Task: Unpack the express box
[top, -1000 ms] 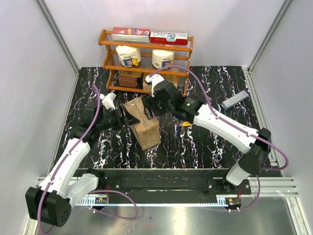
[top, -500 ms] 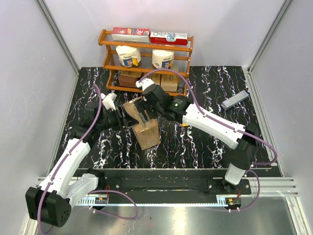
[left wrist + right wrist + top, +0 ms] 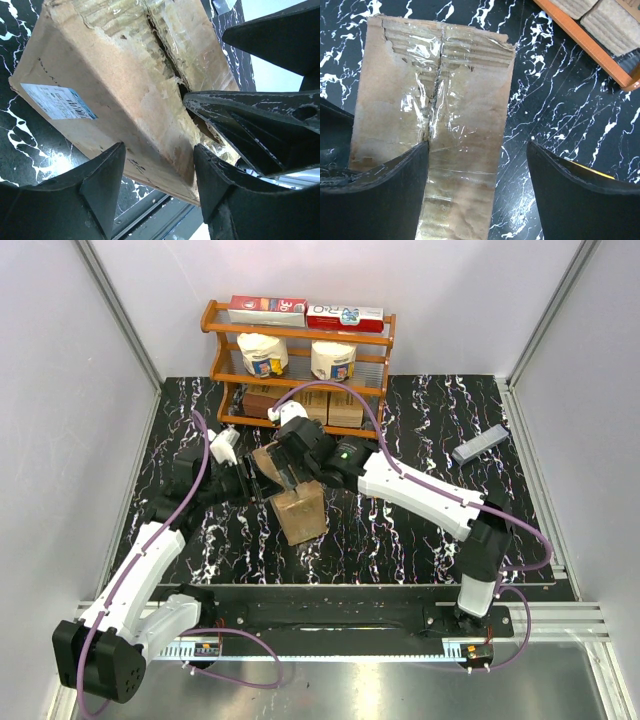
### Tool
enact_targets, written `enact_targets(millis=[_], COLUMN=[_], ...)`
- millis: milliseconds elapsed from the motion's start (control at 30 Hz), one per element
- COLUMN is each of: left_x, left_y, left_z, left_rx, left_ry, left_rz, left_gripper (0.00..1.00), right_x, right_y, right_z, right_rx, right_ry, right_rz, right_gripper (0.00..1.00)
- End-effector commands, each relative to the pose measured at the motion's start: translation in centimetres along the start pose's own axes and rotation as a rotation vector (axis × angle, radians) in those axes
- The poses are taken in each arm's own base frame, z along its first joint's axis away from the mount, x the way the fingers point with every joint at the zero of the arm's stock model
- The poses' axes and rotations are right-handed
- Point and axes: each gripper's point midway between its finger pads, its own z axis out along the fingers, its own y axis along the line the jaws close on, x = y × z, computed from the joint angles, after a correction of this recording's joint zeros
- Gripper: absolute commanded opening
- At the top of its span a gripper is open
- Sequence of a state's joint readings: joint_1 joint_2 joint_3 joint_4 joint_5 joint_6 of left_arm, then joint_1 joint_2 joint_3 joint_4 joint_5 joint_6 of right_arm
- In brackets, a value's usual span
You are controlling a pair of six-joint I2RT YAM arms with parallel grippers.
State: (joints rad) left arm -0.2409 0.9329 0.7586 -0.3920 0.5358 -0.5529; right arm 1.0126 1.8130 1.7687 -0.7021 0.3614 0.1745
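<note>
The express box (image 3: 301, 512), a large brown cardboard carton with clear tape seams, is lying just in front of the orange wooden shelf rack (image 3: 300, 336), the left gripper (image 3: 159, 149) clenching its side, seemingly steadying it, while the right gripper (image 3: 477, 145), spread apart, is probing the torn seam, likely prying it open.

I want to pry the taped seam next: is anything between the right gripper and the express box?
Nothing visible. The express box lies with its taped top bare right below the open right gripper, one finger by the seam. The left gripper straddles the box's side edge, close to the seam.
</note>
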Motion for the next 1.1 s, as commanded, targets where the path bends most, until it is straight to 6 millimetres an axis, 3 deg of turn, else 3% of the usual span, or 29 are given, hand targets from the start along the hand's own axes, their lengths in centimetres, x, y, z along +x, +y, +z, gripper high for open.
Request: enact_targets(millis=[0,400,833,1067], left_x=[1.6,1.6,1.9,2.0], left_y=[3.4,4.2,4.5,4.6], left_z=[0.1,-0.1,0.1,0.1], left_rx=[-0.137,-0.182,-0.188,-0.187], left_ry=[0.043,0.036,0.045,0.049], left_rz=[0.012,0.015,0.012,0.012], left_gripper=[0.6,0.61,0.61,0.61], right_x=[-1.5,-4.3,-4.2,-4.2], right_y=[-2.9,-4.9,-5.7,-5.7], right_z=[-0.6,-3.4,-4.7,-5.2], right_rx=[0.178,0.262,0.288,0.28], right_ry=[-0.04,-0.136,-0.15,-0.157], right_rz=[0.006,0.044,0.109,0.15], right_gripper=[0.8,0.63,0.35,0.33])
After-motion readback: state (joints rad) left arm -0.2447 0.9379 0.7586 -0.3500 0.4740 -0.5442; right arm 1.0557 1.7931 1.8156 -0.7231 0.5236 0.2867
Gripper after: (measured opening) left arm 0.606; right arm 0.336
